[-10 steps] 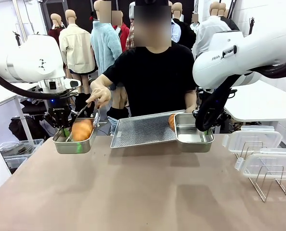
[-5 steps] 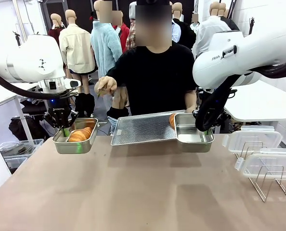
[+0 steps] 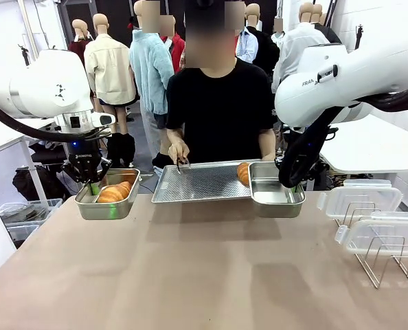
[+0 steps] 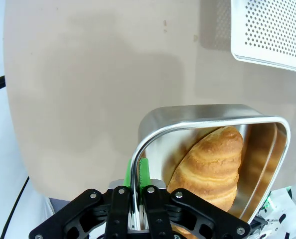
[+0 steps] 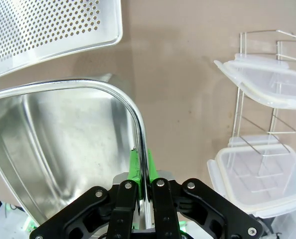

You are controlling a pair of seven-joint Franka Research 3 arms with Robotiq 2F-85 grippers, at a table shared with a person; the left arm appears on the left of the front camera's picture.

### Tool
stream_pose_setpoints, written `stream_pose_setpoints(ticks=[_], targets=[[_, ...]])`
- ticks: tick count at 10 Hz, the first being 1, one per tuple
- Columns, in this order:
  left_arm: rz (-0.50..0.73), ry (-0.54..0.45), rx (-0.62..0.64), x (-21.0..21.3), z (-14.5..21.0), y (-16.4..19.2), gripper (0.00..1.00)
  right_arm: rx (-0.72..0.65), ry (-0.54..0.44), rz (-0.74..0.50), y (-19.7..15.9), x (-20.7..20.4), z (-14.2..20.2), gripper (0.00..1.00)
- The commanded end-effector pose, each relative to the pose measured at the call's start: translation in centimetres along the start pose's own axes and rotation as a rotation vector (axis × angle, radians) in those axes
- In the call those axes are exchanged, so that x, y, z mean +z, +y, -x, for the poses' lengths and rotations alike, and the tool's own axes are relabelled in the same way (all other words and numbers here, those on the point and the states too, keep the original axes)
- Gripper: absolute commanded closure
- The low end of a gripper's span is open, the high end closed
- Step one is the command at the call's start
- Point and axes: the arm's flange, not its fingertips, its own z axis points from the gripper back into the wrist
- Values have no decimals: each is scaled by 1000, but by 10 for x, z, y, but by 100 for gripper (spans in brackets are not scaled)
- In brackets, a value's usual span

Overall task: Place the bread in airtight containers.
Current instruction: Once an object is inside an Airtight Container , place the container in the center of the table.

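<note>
My left gripper (image 3: 93, 187) is shut on the rim of a steel airtight container (image 3: 108, 204), held above the table at the left; a golden croissant-shaped bread (image 3: 115, 192) lies inside it. The left wrist view shows that bread (image 4: 214, 167) in the tub (image 4: 153, 130), with my gripper (image 4: 136, 199) clamped on the wall. At the right, my right gripper (image 3: 293, 184) is shut on the rim of a second container (image 3: 276, 201), which holds nothing (image 5: 63, 144). Another bread (image 3: 243, 173) sits on the perforated tray (image 3: 200, 184) beside that tub. The person's hand holds tongs (image 3: 182, 163) over the tray.
Clear white-rimmed lids (image 3: 360, 198) rest on a wire rack (image 3: 386, 261) at the right; the right wrist view shows them too (image 5: 267, 79). The person stands at the far side, holding the tray. The brown table (image 3: 204, 275) lies bare in front.
The person's hand let the bread settle into the left tub, drew back, and now brings the tongs down over the tray. The tray has levelled a little. Both arms stay still.
</note>
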Motion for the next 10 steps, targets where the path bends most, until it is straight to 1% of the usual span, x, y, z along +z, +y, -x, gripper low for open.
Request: stream_pose_setpoints(ticks=[1,10], targets=[[1,-9,-6,4,3,2,100,3,-21,-3,0,-2,1,100],[1,-9,-6,4,3,2,100,3,-21,-3,0,-2,1,100]])
